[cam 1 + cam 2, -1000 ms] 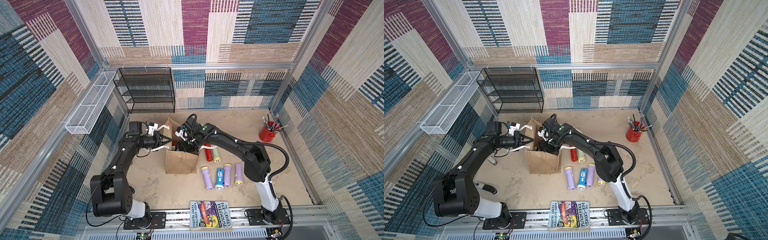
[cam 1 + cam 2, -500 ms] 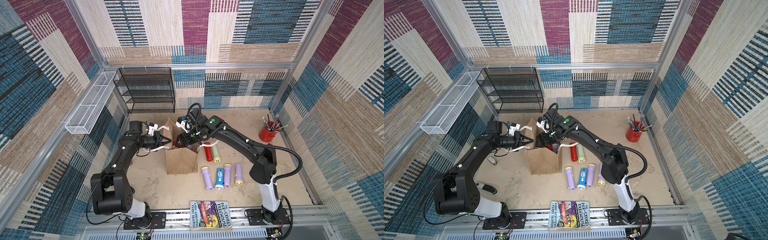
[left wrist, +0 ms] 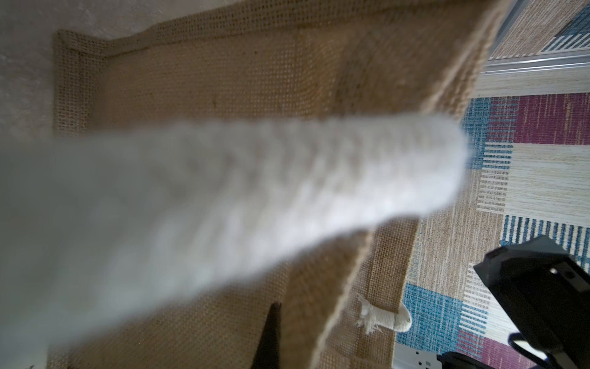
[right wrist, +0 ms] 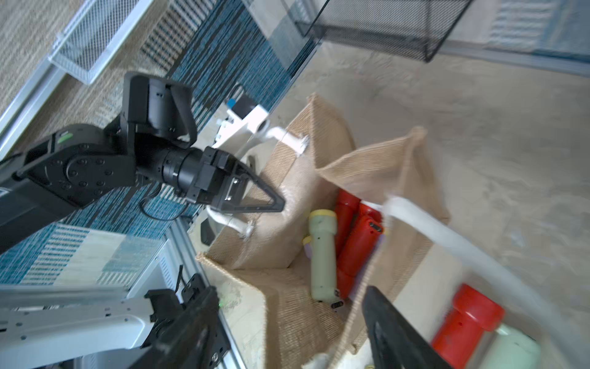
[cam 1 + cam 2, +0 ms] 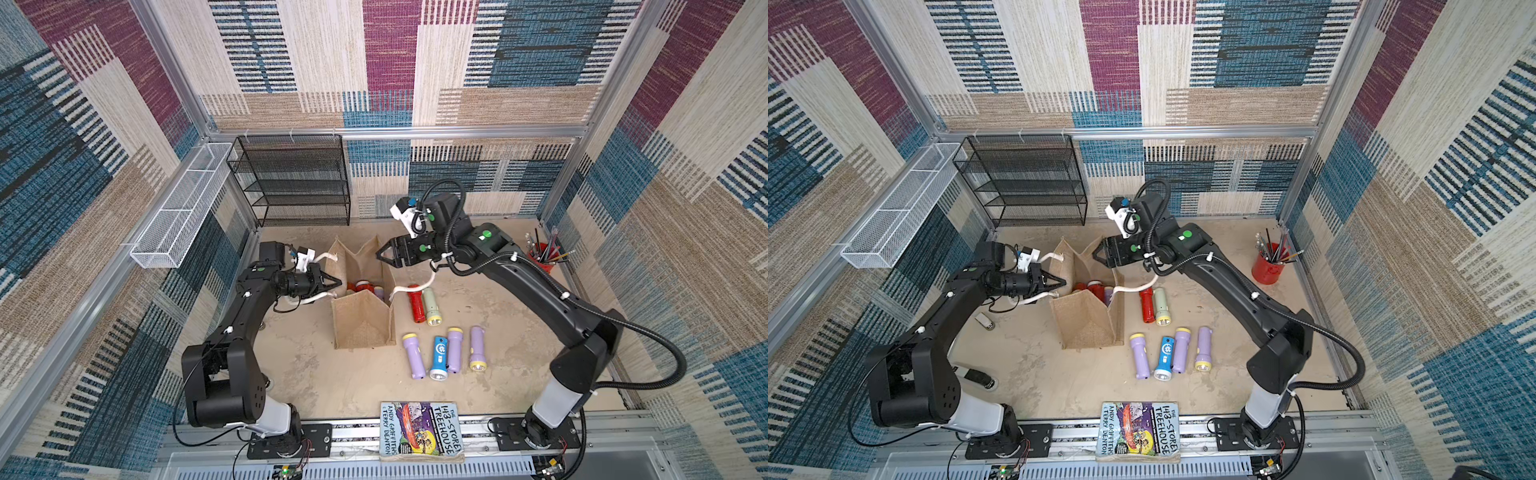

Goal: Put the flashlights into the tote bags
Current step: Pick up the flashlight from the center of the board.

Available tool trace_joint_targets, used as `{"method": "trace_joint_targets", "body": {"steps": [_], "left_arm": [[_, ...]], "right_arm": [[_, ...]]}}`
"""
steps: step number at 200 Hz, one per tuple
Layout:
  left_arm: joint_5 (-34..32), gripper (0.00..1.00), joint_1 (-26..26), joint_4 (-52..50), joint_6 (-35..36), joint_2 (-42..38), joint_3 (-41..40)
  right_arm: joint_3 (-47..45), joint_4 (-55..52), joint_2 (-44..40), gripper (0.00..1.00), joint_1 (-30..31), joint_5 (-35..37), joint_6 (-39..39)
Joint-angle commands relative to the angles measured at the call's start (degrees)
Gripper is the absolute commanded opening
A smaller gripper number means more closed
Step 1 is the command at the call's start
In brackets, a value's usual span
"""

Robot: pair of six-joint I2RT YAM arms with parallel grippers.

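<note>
Your right claw point(image 5: 385, 256) has lifted clear of the tote bag point(image 5: 363, 324), jaws apart, empty, at its 1 o'clock. Your left claw point(image 5: 332, 285) is clenched on the bag's 9 o'clock wall. Drop looks done: flashlights point(image 4: 322, 255) lie inside; six wait on the counter point(image 5: 316, 374), 3 to 5 o'clock.

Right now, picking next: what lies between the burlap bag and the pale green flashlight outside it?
A red flashlight and the bag's white rope handle; both top views show them.
</note>
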Motion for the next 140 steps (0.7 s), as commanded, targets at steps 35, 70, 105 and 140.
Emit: {"method": "trace_joint_targets", "body": {"steps": [35,70,105,140], "left_arm": [[0.26,0.03,0.08,-1.3,1.72,-0.1,0.41],[0.44,0.03,0.03,-1.36,1.72,0.09,0.5],[1.18,0.03,-0.01,-1.23,1.54,0.65,0.83],[1.23,0.04,-0.01,-1.18,1.45,1.12,0.77]], "right_arm": [[-22.86,5.06,-21.22,0.8,-10.56,11.37,9.33],[-31.17,-4.45,-29.31,0.84,-13.46,18.45,12.45],[-36.52,-13.52,-30.86,0.85,-14.44,25.2,11.83],[-45.24,-14.86,-31.59,0.85,-14.72,25.12,13.18]]}}
